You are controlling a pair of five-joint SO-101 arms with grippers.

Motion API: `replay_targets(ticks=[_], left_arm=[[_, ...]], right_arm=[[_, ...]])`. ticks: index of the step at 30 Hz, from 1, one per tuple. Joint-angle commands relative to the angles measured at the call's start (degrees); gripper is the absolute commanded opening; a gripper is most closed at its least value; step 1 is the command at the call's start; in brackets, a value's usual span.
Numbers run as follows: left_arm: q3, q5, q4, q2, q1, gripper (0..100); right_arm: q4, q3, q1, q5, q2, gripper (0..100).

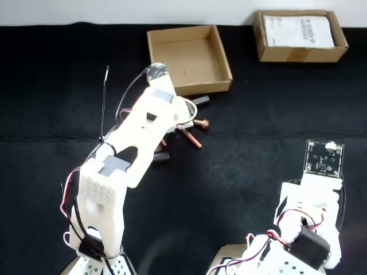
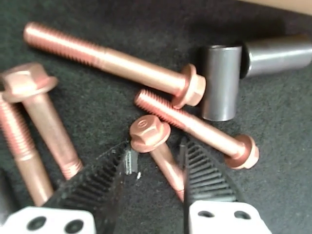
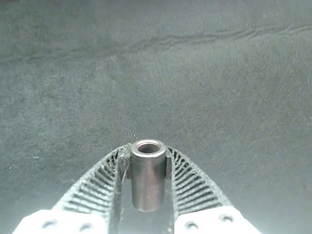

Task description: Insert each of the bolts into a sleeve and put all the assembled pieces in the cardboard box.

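Several copper bolts (image 2: pixel 112 63) and two dark sleeves (image 2: pixel 222 83) lie loose on the black mat, just in front of the open cardboard box (image 1: pixel 220 50). My left gripper (image 2: pixel 156 153) is open and low over the pile. Its fingers straddle the shank of one short bolt (image 2: pixel 149 132), whose hex head points away from the wrist. In the high view the left arm (image 1: pixel 143 132) stretches out to that pile (image 1: pixel 195 136). My right gripper (image 3: pixel 147 152) is shut on a grey sleeve (image 3: pixel 147 183), held upright with its bore facing up, over bare mat.
A second cardboard box (image 1: pixel 269 52) holding a printed sheet stands at the back right. The right arm (image 1: pixel 309 200) is folded back near the front right edge. One more sleeve (image 1: pixel 161 156) lies beside the left arm.
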Motion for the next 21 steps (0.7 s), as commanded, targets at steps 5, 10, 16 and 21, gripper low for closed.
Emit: replay_targets(ticks=[5, 10, 16, 21], left_arm=[[-0.8, 0.5, -0.5, 0.0, -1.3, 1], [-1.2, -7.1, 0.4, -2.9, -1.3, 1], [-1.7, -17.7, 10.9, -15.7, 1.3, 1], [0.0, -24.8, 20.0, -29.0, 1.4, 1]], right_arm=[[-12.4, 10.0, -2.0, 0.4, -0.3, 0.8], [-21.3, 17.1, -8.0, 0.4, -0.5, 0.8], [-22.6, 19.7, -21.7, -0.9, -0.7, 0.8], [-22.8, 18.9, -32.7, -21.3, -0.7, 0.8]])
